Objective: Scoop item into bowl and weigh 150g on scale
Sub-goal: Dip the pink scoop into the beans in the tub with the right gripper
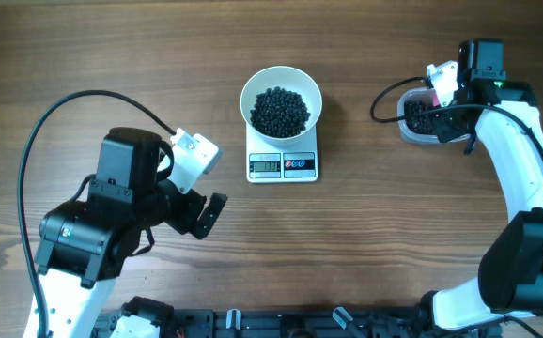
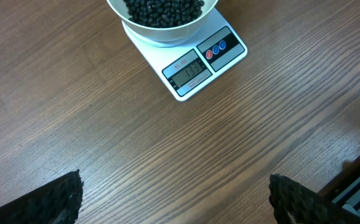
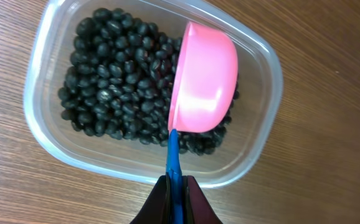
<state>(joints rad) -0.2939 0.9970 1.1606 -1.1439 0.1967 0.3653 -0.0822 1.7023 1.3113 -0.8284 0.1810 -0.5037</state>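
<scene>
Overhead: left gripper (image 1: 204,214) jaws apart, empty; one round white bowl (image 1: 249,94) of small black beads (image 1: 281,111) on one white square scale (image 1: 283,165); bare wooden table (image 1: 394,235) around
Left wrist: open wood below scale
Right wrist: right gripper (image 3: 175,190) clamped on blue handle of one pink plastic scoop (image 3: 202,78); one clear plastic tub (image 3: 43,130) of beads beneath

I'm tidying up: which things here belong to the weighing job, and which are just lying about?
Job: small round black beans, round white bowl, square white digital scale, clear plastic tub, pink plastic scoop with blue handle.
Lying about: nothing.

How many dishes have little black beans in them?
2: the round white bowl on the white square scale, and the clear plastic tub under the pink scoop.
</scene>
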